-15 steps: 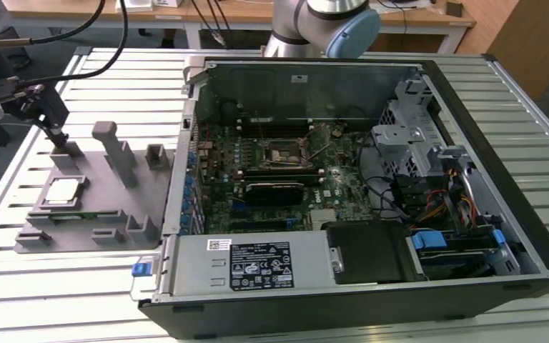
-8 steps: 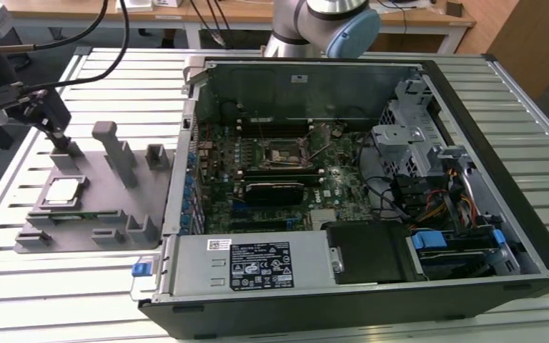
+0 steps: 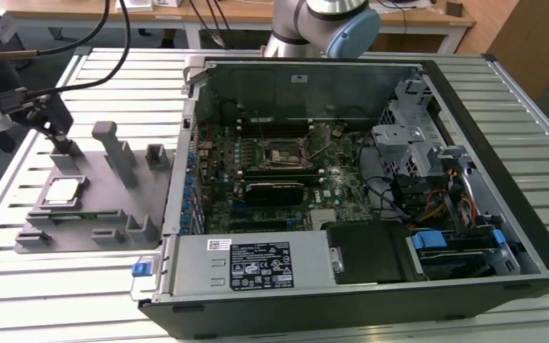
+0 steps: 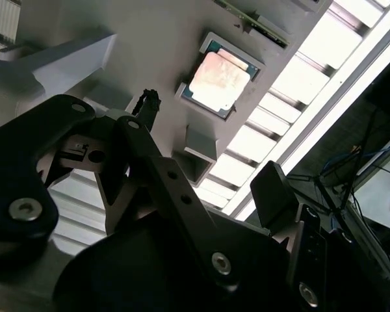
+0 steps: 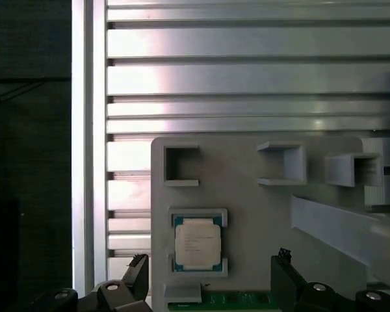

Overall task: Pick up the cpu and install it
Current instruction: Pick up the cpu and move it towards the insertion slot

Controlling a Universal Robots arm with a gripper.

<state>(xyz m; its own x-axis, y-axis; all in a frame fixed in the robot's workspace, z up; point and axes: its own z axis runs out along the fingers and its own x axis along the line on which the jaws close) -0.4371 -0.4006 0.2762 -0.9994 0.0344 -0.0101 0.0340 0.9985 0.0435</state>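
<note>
In the exterior view, your gripper (image 3: 57, 132) hangs above the grey holder (image 3: 141, 189) where the cpu (image 3: 62, 191) lies flat. In both wrist views, its fingers (image 5: 138, 270) stand apart, empty, above the cpu (image 5: 197, 244) (image 4: 219, 77).

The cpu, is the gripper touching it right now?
Apart. In the first wrist view the open gripper straddles the cpu, grey holder showing between each fingertip and the chip.

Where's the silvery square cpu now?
The cpu lies in a pocket of the grey fixture plate, at the exterior view's left, beside the open black computer case.
</note>
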